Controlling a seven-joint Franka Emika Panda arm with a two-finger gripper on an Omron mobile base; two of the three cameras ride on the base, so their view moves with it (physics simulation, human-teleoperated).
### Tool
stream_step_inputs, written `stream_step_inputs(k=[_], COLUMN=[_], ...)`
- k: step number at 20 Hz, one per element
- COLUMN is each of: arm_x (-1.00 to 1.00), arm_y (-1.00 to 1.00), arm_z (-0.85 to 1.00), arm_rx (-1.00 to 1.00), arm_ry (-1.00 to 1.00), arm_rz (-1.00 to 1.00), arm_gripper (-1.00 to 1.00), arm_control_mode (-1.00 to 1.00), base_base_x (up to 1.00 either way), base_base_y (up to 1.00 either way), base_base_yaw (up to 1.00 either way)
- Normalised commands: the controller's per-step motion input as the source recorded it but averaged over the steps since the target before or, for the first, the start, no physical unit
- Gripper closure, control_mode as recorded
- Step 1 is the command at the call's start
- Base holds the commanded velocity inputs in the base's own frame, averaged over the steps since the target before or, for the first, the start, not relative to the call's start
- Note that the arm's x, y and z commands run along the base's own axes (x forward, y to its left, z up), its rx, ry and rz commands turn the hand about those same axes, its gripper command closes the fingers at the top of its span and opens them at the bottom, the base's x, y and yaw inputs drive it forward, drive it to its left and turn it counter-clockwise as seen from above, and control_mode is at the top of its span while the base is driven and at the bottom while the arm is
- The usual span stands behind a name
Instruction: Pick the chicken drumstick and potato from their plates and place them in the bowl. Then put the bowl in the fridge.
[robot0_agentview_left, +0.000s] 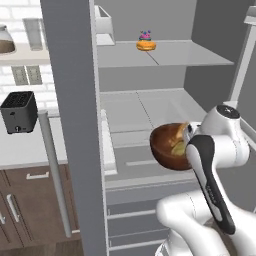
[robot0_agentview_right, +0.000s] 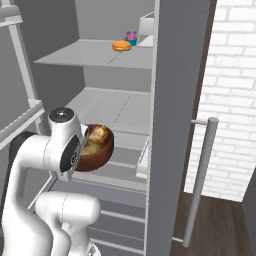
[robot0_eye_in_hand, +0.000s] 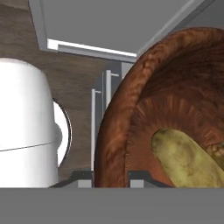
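Bowl (robot0_agentview_left: 167, 147): reddish-brown wood, deep and round, paler inside; it is held tilted in the air at the open fridge (robot0_agentview_left: 150, 105), above the shelf over the drawers.
Bowl contents: potato (robot0_eye_in_hand: 186, 159), a tan-yellow flattish lump, lies against the inner wall; chicken drumstick (robot0_agentview_right: 100, 133), golden-brown and lumpy, sits beside it, near the rim.
Gripper (robot0_eye_in_hand: 111, 179): clamped on the bowl's rim, with the wall of the bowl seen rising between the dark finger tips in the hand view.
Fridge: tall grey cabinet, pale shelves inside, drawers below, door swung wide, long bar handle (robot0_agentview_right: 199, 182) seen upright.
Upper shelf (robot0_agentview_left: 170, 54): an orange round food item (robot0_agentview_left: 146, 45) is seen far back, something small, blue and pink just behind it; too small to be identified.
Counter (robot0_agentview_left: 25, 147) left of fridge: a dark toaster (robot0_agentview_left: 19, 112) is set there.
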Motion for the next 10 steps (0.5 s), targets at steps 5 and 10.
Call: stream_step_inputs(k=[5, 10], arm_x=[0.99, 1.0], arm_y=[0.0, 0.0], arm_z=[0.35, 0.15], arm_rx=[0.0, 0.0], arm_ry=[-0.18, -0.01], arm_rz=[0.0, 0.0], arm_gripper=[1.0, 1.0], arm_control_mode=[-1.0, -1.0], base_base_x=[0.0, 0.0], base_base_y=[0.0, 0.0], base_base_yaw=[0.0, 0.0])
